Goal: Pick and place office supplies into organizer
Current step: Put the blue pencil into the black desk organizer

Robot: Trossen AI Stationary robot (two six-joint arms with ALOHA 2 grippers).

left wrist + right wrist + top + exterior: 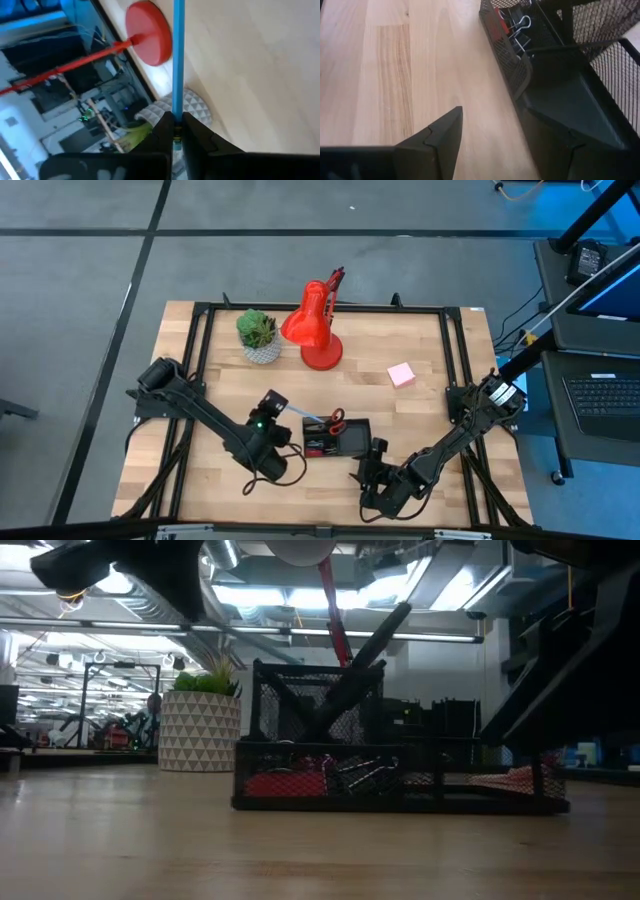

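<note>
The thin blue plastic pen (pixel 178 60) is pinched near one end by the left gripper (pixel 176 131), just beside the black mesh organizer (pixel 337 438) — light, stiff, a bit slick, so best gripped mid-barrel. The right gripper (pixel 490 135) is partly open, empty, at the organizer's edge.

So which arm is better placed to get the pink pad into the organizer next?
Right, probably. Its end effector is open and empty beside the organizer, on the pad's side of the table. The left end effector is shut on the blue pen.
</note>
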